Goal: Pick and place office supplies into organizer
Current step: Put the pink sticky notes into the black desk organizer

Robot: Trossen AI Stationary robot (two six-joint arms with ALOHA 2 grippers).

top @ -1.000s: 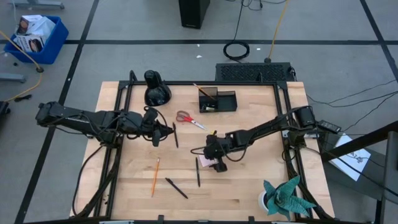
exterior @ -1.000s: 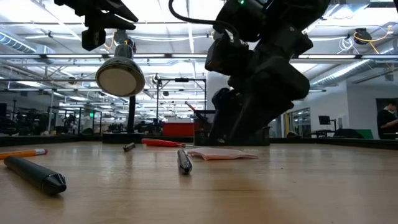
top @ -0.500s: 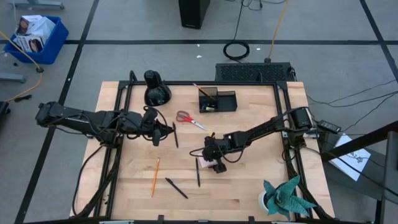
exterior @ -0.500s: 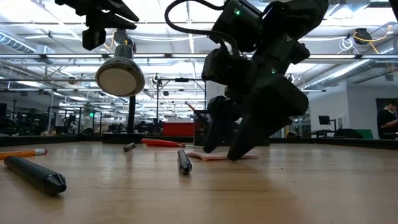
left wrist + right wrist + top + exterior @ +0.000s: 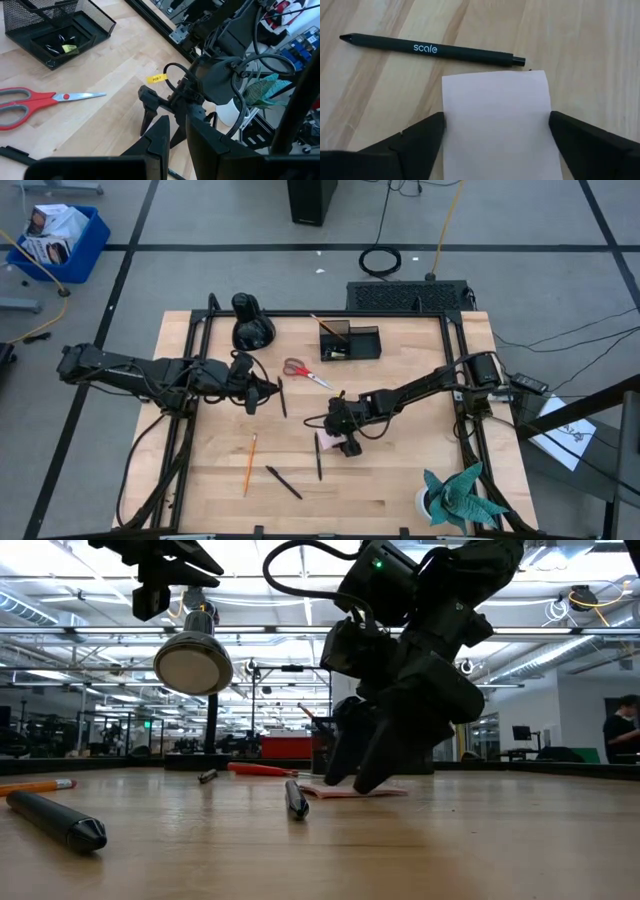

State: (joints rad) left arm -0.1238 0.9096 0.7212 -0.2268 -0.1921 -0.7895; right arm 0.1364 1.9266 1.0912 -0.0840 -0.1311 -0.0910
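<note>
1. Beside the pink sticky-note pad (image 5: 497, 122), a thin black pen (image 5: 430, 49) lies on the tabletop (image 5: 400, 480) with "scale" printed in white on its barrel.
2. A small yellow tag (image 5: 157, 78) on the right arm's cable carries dark lettering too small to read.
3. The right end effector (image 5: 345, 442) is down at the pad, its fingers (image 5: 412, 142) spread wide, one on each side of the square pad.
4. The left end effector (image 5: 252, 398) hovers over the tabletop's left half, fingers set narrow with nothing between them.
5. Red-handled scissors (image 5: 303, 371) lie closed in front of the black mesh organizer (image 5: 349, 340), which stands at the far edge.
6. An orange-yellow pencil (image 5: 250, 463) and one more black pen (image 5: 283, 481) lie nearer the front.
</note>
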